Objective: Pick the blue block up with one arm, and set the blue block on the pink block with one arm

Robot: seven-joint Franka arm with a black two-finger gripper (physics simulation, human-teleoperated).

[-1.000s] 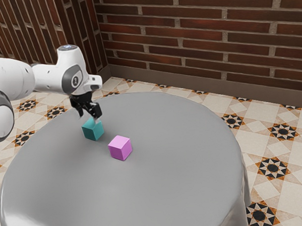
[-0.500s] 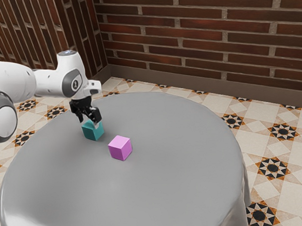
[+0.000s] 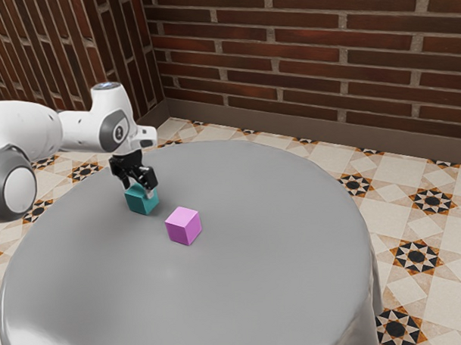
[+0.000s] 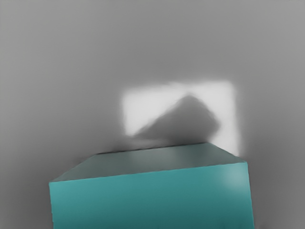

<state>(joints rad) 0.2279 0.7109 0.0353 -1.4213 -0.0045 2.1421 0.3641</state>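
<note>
Exterior view: from the left the white arm point(image 3: 32, 134) reaches in. Its gripper point(image 3: 139, 188) is low over the blue block point(image 3: 143, 203), jaws spread astride its top, seemingly not pinching. Near it rightward, apart, the pink block point(image 3: 183, 225) sits on the grey table point(image 3: 278, 239).

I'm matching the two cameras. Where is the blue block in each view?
Exterior view: blue block on the grey table, directly under the tool, to the exterior view's left of the pink block.
Wrist view: blue block close under the hand, its shadow on the table beyond.
Shared landmark: the grey table around the block.
</note>
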